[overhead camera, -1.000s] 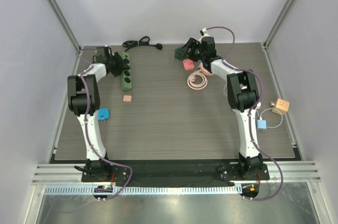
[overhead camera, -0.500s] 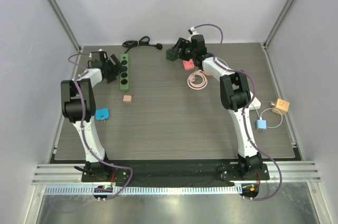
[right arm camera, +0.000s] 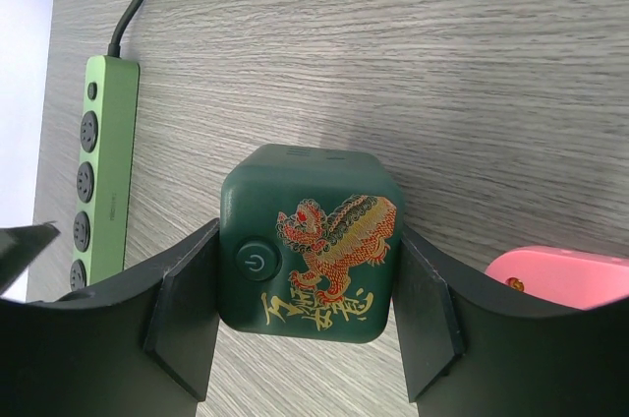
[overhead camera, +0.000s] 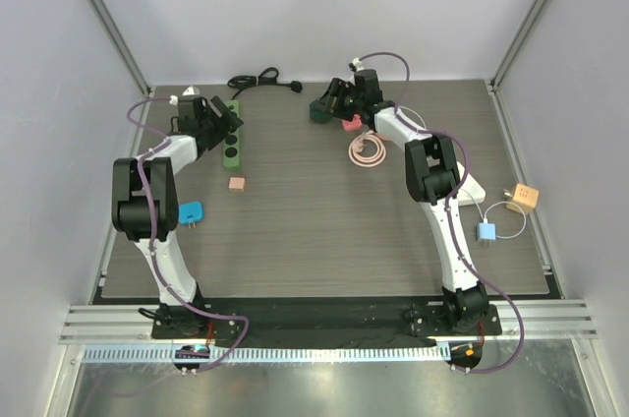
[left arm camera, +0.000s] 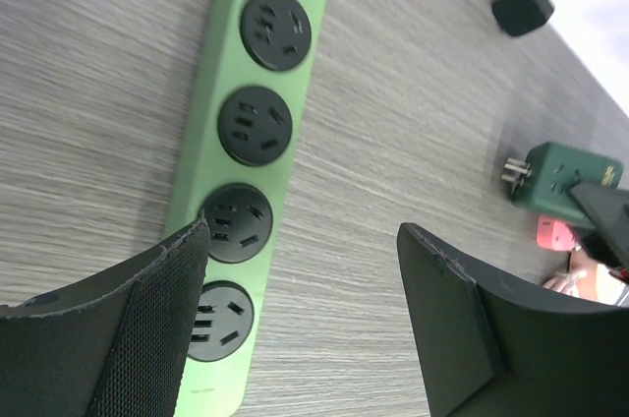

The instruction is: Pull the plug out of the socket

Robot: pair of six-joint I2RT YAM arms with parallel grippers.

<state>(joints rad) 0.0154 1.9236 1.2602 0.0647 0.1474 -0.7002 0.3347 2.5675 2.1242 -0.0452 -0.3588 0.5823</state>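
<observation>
Clamping the green plug (right arm camera: 307,245), right pincer (right arm camera: 305,309) holds it apart from the socket (right arm camera: 98,171); left pincer (left arm camera: 300,279) gapes empty.

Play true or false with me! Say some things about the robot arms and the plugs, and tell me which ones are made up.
1. The right gripper squeezes the dark green cube plug between its fingers. True.
2. The left gripper is shut on the green power strip. False: it is open, with its fingers spread apart over the strip.
3. A plug is stuck in one of the strip's sockets. False: every socket that shows is empty.
4. The dark green cube plug has a red and gold picture on it. True.
5. A pink thing lies on the table beside the cube plug. True.
</observation>
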